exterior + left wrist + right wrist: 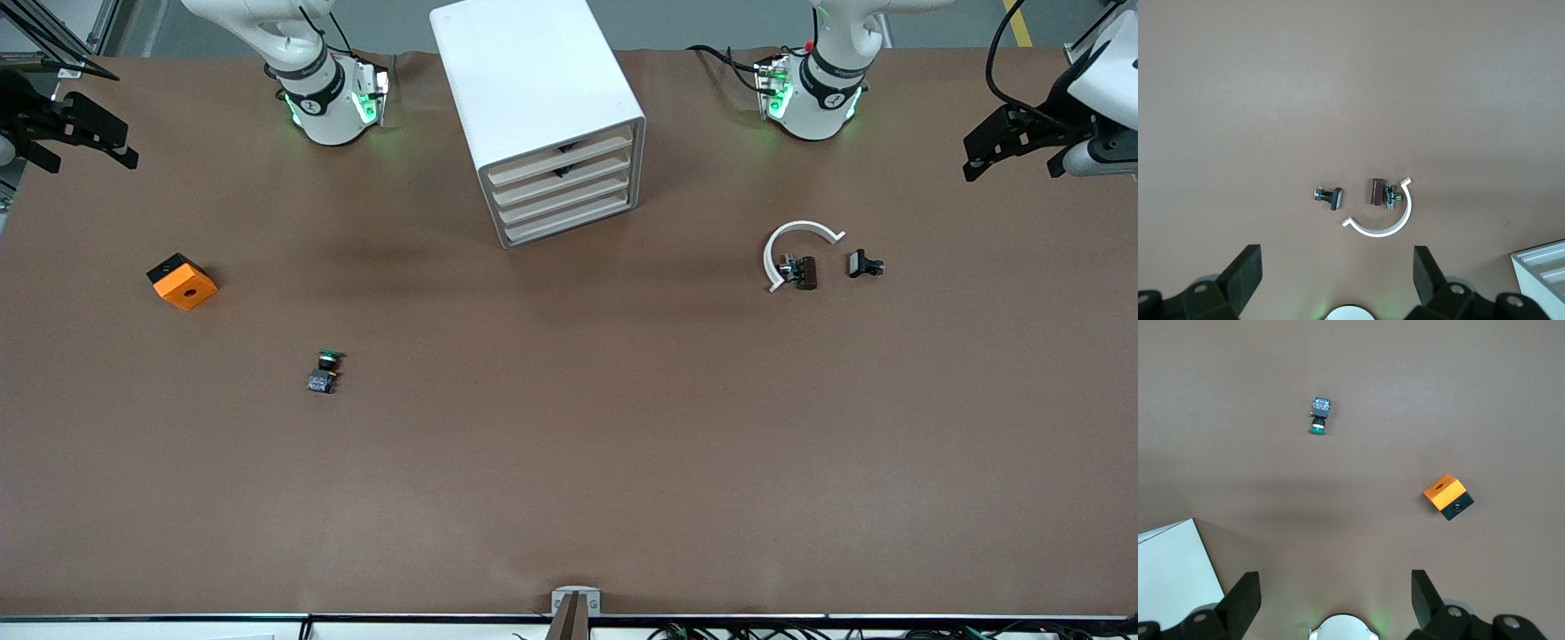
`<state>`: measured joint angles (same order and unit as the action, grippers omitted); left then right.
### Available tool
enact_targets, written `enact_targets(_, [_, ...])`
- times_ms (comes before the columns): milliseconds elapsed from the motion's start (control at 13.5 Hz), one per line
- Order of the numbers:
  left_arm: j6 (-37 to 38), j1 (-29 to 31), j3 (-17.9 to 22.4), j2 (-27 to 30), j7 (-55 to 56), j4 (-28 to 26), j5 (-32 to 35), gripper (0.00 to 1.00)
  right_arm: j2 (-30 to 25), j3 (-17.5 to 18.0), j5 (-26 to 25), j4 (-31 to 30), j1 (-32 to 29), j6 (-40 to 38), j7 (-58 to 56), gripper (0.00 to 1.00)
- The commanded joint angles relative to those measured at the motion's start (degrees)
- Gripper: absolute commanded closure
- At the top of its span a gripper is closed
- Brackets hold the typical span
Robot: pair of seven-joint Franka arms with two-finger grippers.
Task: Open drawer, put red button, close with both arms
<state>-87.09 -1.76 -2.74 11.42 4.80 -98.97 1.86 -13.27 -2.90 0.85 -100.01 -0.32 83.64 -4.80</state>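
white cabinet (537, 107) sitting at the table's (569, 462) edge along the robot bases, midway between the two bases, its four drawer fronts facing the front camera at a slight angle. the drawer (564, 174), second from the top, sitting flush and shut like the other three.

red button showing on the table toward the left arm's end. green-capped switch (324, 372) lying toward the right arm's end, nearer the front camera than the cabinet; also seen in the right wrist view (1319, 415). orange cube (182, 281) resting near the table edge at the right arm's end, black underside showing (1448, 497).

toward the left arm's end: white c-shaped clip (794, 250) lying flat, the small dark red button with metal fittings (800, 271) sitting inside its curve, a small black-and-metal part (864, 264) just beside it, apart. same trio in the left wrist view: clip (1385, 223), red button (1379, 192), black part (1329, 196).

right gripper (67, 133) hanging over the table edge at the right arm's end, fingers (1245, 600) standing wide, holding nothing. left gripper (1013, 147) hanging over the edge at the left arm's end, fingers (1428, 270) wide too, holding nothing. both arms waiting.
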Motion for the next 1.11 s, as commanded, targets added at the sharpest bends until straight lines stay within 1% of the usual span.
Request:
enact_targets(0, [-0.3, 0.2, 0.1, -0.4, -1.0, 0.7, -1.2, 0.00, -1.1, 0.2, -0.8, -0.6, 0.0, 0.4, 0.0, 0.00])
enact_targets(223, [-0.3, 0.1, 0.0, -0.8, -0.5, 1.0, -1.2, 0.00, -1.1, 0.2, -0.8, -0.6, 0.0, 0.4, 0.0, 0.00])
enact_targets(445, [-0.1, 0.1, 0.0, -2.5, 0.1, 3.3, -2.6, 0.00, -1.1, 0.0, -0.5, -0.7, -0.1, 0.0, -0.1, 0.00])
enact_targets(1039, [0.0, 0.2, 0.1, -2.5, 0.5, 3.3, -2.6, 0.00, -1.1, -0.1, 0.6, -0.8, -0.1, -0.1, 0.1, 0.00])
